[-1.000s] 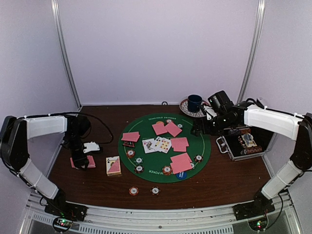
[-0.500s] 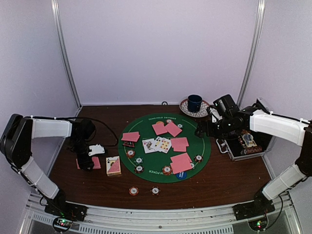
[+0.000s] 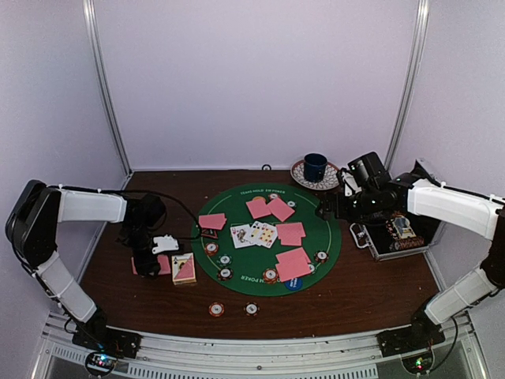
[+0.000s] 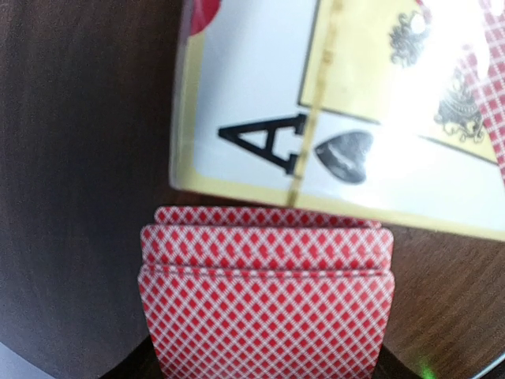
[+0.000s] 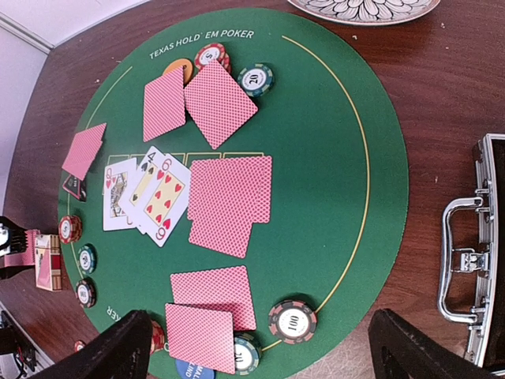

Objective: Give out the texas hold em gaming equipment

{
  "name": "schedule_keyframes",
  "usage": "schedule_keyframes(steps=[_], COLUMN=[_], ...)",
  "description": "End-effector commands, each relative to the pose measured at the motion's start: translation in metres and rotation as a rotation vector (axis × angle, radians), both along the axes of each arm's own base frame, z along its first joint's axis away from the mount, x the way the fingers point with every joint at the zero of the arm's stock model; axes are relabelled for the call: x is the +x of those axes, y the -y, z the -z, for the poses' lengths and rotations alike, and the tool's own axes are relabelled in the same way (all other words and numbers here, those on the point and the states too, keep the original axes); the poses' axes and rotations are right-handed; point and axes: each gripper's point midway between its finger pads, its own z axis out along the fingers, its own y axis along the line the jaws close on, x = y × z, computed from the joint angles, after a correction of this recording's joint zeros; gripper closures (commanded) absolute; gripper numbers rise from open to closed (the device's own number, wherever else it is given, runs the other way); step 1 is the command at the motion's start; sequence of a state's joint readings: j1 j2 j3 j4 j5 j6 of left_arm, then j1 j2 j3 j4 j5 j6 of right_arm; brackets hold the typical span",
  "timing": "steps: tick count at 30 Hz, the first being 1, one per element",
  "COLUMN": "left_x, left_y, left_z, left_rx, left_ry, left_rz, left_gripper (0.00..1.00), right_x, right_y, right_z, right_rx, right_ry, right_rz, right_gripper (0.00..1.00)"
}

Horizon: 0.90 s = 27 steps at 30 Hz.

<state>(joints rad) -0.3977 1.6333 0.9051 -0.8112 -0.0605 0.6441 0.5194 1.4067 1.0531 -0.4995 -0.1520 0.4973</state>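
My left gripper (image 3: 148, 265) is shut on a small stack of pink-backed playing cards (image 4: 267, 308), low over the table just left of the card box (image 3: 184, 268), whose ace of spades face (image 4: 339, 118) fills the left wrist view. My right gripper (image 3: 323, 210) hangs open and empty over the right edge of the round green mat (image 3: 246, 194). On the mat lie several face-down card pairs (image 5: 229, 201), three face-up cards (image 5: 146, 193), striped chips (image 5: 293, 320), and a blue button disc (image 5: 189, 371).
A blue mug (image 3: 316, 166) on a patterned saucer stands behind the mat. An open silver-edged case (image 3: 390, 234) lies at the right. Two chips (image 3: 216, 309) (image 3: 252, 309) sit on the wood in front of the mat.
My left gripper has carried its cards to the right, closer to the card box. The right arm has drawn back slightly to the right, still open.
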Motion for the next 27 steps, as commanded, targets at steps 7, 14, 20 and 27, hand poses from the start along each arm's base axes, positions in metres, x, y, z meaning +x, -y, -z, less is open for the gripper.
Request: schedule_keyframes(steps=[7, 14, 20, 27], left_x=[0.013, 0.015, 0.034, 0.110], left_y=[0.020, 0.027, 0.028, -0.003], left_z=[-0.011, -0.038, -0.092, -0.172], left_rx=[-0.088, -0.135, -0.197, -0.403], left_ry=[0.048, 0.064, 0.152, 0.454], left_rz=[-0.017, -0.041, -0.110, -0.400], left_gripper=[0.03, 0.02, 0.03, 0.02], right_x=[0.003, 0.005, 0.011, 0.032], right_y=[0.005, 0.005, 0.013, 0.070], right_z=[-0.006, -0.010, -0.021, -0.034], right_rx=[0.002, 0.002, -0.010, -0.069], right_ry=[0.030, 0.034, 0.062, 0.144], right_rz=[0.020, 0.020, 0.040, 0.211], right_gripper=[0.00, 0.00, 0.01, 0.00])
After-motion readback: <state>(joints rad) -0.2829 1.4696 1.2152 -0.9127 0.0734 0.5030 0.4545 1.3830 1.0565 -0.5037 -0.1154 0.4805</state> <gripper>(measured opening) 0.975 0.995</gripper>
